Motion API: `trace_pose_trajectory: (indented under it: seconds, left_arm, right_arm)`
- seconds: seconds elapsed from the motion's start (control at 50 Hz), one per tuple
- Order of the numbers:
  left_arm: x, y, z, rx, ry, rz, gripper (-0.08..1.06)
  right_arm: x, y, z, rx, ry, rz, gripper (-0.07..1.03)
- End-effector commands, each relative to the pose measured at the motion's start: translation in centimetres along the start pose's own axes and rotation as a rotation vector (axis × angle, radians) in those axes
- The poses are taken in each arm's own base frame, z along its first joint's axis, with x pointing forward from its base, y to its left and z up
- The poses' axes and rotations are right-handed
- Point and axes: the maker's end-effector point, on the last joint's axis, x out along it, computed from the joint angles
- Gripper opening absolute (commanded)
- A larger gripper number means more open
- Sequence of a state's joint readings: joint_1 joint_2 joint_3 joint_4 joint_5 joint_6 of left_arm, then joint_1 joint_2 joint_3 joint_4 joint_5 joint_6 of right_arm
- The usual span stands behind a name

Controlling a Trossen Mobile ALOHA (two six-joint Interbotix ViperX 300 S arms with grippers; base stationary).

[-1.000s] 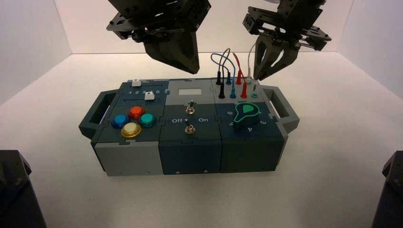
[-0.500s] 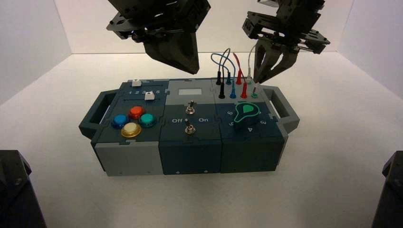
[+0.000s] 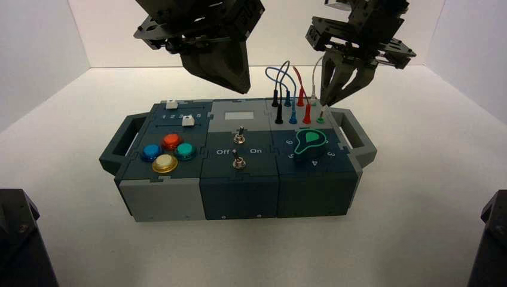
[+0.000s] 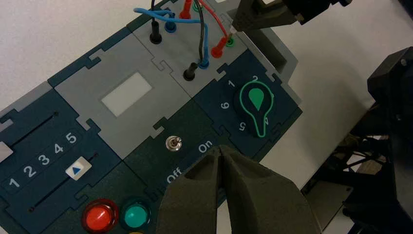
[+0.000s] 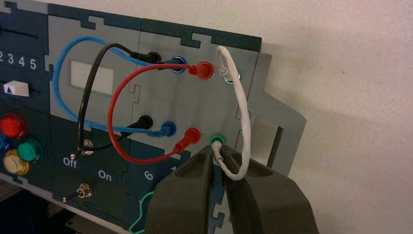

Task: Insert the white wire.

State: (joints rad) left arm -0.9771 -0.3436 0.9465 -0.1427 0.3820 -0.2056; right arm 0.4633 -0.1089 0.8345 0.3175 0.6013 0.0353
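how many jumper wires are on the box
4, all in the box's rear right corner by the jacks: the black wire, the blue wire, the red wire, and the white wire nearest the box's right handle, its near plug at the right gripper.

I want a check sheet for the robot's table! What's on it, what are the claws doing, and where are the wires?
Surface: white table carrying one control box.
Job's things: white wire arches between two green sockets; its near plug sits at the near green socket, seating depth unclear.
Clutter: nothing seen.
Grippers: right gripper holds the white wire's near plug at the socket; left gripper hovers shut above the toggle switches.
Cables: red wire, blue wire and black wire are plugged in.
Surroundings: white walls; dark stands in the near corners.
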Motion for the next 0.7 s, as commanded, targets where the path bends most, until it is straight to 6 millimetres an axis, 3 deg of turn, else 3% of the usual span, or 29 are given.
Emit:
trace_pose_trajectory:
  seconds: [0.02, 0.7]
  left_arm:
    - [-0.5, -0.4, 1.0, 0.007, -0.031, -0.012, -0.03]
    - [-0.6, -0.5, 1.1, 0.008, -0.032, -0.011, -0.03]
  right_arm:
    - [-0.3, 0.1, 0.5, 0.002, -0.018, 0.004, -0.02]
    - [1.1, 0.0, -0.4, -0.004, 0.015, -0.009, -0.02]
